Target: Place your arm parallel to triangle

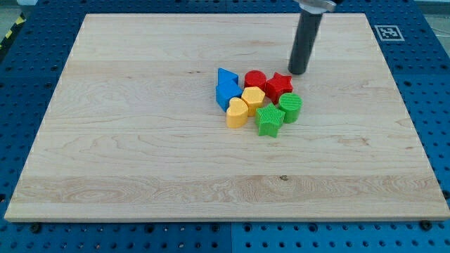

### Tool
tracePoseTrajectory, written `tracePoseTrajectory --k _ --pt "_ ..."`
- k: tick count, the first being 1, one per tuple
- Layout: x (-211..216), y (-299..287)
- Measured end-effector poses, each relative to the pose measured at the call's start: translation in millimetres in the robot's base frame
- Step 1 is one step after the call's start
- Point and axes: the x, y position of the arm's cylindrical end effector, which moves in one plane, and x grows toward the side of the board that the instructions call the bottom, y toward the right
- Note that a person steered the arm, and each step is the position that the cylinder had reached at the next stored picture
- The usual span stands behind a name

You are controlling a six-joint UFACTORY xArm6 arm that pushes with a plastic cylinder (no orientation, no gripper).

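Dark rod upright, my tip (298, 72) down

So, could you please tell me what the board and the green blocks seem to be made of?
Board: pale wood, likely maple, matte; long grain lines and small dark knots show. Green blocks: fine ridges across their faces suggest 3D-printed plastic, though painted wood cannot be ruled out. My tip stands just beside the red star.

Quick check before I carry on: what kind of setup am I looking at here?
Likely a robotics lab bench: a wooden board on a blue perforated table, a fiducial marker at the board's corner, small coloured blocks clustered mid-board, my tip beside the red star.
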Motion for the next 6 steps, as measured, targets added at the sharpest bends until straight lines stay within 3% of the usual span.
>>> tracePoseTrajectory --k 3,4,6 --pt "-2 -208" --pt "28 -225" --pt "91 -168"
